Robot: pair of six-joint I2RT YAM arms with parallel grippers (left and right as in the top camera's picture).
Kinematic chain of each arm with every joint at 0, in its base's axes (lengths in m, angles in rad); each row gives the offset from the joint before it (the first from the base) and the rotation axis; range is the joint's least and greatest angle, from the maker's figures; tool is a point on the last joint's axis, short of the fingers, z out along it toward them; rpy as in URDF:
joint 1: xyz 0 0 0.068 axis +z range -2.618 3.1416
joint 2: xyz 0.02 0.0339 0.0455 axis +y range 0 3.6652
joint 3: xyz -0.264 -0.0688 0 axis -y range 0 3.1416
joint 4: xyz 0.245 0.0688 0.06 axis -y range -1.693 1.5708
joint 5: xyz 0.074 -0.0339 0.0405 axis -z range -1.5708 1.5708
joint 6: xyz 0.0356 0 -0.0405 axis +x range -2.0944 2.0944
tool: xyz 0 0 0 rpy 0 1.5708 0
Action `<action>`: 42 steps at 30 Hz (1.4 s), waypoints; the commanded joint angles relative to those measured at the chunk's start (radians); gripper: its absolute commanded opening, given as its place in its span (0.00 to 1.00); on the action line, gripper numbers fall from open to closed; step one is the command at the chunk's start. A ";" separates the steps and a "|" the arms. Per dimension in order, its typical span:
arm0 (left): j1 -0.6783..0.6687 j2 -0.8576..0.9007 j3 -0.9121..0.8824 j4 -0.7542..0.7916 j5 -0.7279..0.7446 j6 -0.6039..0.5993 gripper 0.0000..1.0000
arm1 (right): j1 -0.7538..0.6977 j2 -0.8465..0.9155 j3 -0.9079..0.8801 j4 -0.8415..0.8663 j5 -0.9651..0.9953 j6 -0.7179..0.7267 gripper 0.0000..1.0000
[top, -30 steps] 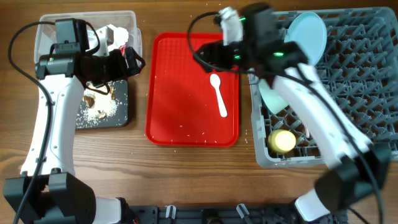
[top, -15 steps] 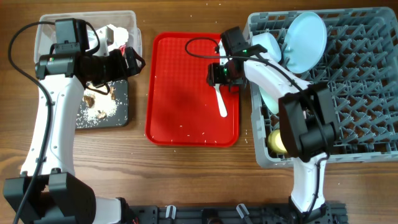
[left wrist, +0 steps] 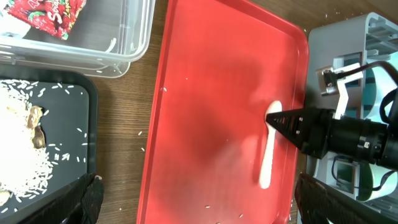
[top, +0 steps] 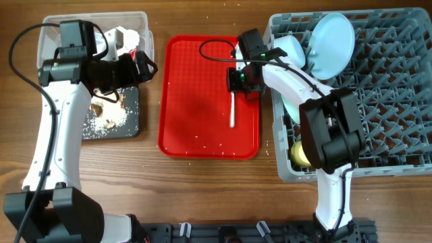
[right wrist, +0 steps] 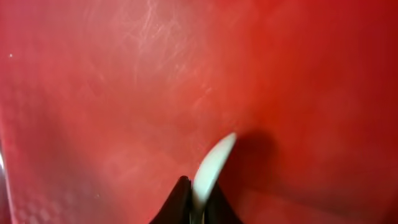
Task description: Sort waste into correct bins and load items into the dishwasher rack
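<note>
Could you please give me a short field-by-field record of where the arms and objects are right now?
right gripper: shut on one end of white spoon, over red tray
left gripper: open, empty, above where clear tub meets black tray
clear tub: holds printed wrapper
black tray: holds rice grains, brown scraps
dishwasher rack: holds pale-blue plate, yellow cup

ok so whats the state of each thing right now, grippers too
left gripper: open, empty
right gripper: shut on the spoon
spoon: pinched at one end, over the red tray
plate: on edge in the dishwasher rack
pale bowl: in the rack beside the plate
yellow cup: in the rack
clear tub: holds crumpled paper and wrapper
black tray: holds rice and brown scraps
</note>
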 commanded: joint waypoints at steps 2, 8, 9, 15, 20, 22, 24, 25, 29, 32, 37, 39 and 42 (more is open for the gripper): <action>0.003 -0.008 0.006 0.002 0.002 0.002 1.00 | -0.002 0.054 -0.024 -0.014 0.028 0.000 0.04; 0.003 -0.008 0.006 0.002 0.002 0.002 1.00 | -0.002 -0.040 0.061 -0.108 0.029 -0.098 0.04; 0.003 -0.008 0.006 0.002 0.001 0.002 1.00 | -0.002 -0.072 0.087 -0.140 0.029 -0.123 0.04; 0.003 -0.008 0.006 0.002 0.002 0.002 1.00 | -0.044 -0.426 0.167 -0.344 0.277 -0.181 0.04; 0.003 -0.008 0.006 0.002 0.001 0.002 1.00 | -0.158 -0.628 0.166 -0.562 0.570 -0.307 0.04; 0.003 -0.008 0.006 0.002 0.002 0.002 1.00 | -0.233 -0.638 0.154 -0.641 0.624 -0.334 0.04; 0.003 -0.008 0.006 0.002 0.002 0.002 1.00 | -0.287 -0.632 0.108 -0.653 0.624 -0.335 0.04; 0.003 -0.008 0.006 0.002 0.002 0.002 1.00 | -0.307 -0.630 0.076 -0.651 0.624 -0.335 0.04; 0.003 -0.008 0.006 0.002 0.001 0.002 1.00 | -0.349 -0.629 -0.129 -0.562 0.586 -0.483 0.04; 0.003 -0.008 0.006 0.002 0.001 0.002 1.00 | -0.349 -0.628 -0.231 -0.491 0.557 -0.528 0.04; 0.003 -0.008 0.006 0.002 0.002 0.002 1.00 | -0.349 -0.625 -0.275 -0.410 0.548 -0.524 0.51; 0.003 -0.008 0.006 0.002 0.002 0.002 1.00 | -0.349 -0.625 -0.275 -0.402 0.543 -0.523 0.63; 0.003 -0.008 0.006 0.002 0.002 0.002 1.00 | -0.348 -0.625 -0.251 -0.400 0.449 -0.521 0.65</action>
